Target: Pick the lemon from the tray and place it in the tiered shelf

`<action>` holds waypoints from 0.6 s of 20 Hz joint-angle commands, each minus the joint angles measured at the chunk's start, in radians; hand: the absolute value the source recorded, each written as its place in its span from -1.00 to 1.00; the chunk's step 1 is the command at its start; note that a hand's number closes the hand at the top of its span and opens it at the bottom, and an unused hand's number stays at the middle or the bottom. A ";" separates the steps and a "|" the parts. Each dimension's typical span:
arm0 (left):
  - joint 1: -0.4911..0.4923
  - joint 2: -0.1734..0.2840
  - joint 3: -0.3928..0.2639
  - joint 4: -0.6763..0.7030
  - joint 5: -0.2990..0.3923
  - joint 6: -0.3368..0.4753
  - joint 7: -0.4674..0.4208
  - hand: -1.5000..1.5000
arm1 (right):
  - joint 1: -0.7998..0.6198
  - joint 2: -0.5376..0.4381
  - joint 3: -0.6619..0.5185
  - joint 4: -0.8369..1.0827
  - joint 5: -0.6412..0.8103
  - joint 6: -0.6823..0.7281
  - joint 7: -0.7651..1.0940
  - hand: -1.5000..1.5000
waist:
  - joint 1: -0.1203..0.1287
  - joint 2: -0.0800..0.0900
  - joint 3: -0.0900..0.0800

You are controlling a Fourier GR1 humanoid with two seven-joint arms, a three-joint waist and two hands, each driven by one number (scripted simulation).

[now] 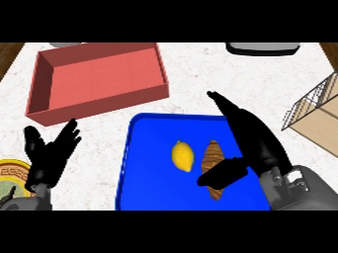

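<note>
Over the tray (pixel 146 148), right hand (pixel 256 141) fingers (pixel 227 106) straight.

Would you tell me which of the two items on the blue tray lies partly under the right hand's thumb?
The brown croissant, not the yellow lemon lying uncovered to its left.

1. The tray (pixel 146 163) sits at the worktop's (pixel 201 74) front edge, centre.
2. In the tray, the lemon (pixel 183 156) lies just left of the croissant (pixel 212 157).
3. The box (pixel 99 81) is behind the tray, leftward.
4. The shelf (pixel 325 111) stands at the right edge.
5. The plate (pixel 0 185) is at the front left corner.
</note>
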 commanded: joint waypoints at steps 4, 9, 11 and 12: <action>0.014 -0.027 -0.006 -0.023 -0.024 0.020 -0.003 0.00 | -0.077 0.163 0.108 0.135 0.177 0.020 0.193 -1.00 | -0.006 -0.001 0.001; -0.028 0.009 0.038 0.010 0.005 -0.019 0.026 0.00 | -0.149 0.232 0.062 0.265 0.157 0.102 0.202 -1.00 | -0.007 0.001 0.001; 0.032 -0.010 0.009 -0.059 -0.010 -0.003 0.038 0.00 | -0.097 0.242 0.114 0.283 0.199 0.086 0.188 -1.00 | -0.003 0.000 0.001; 0.030 0.006 0.021 -0.044 -0.024 -0.007 0.014 0.00 | -0.081 0.264 0.131 0.294 0.227 0.074 0.178 -1.00 | -0.006 0.000 0.001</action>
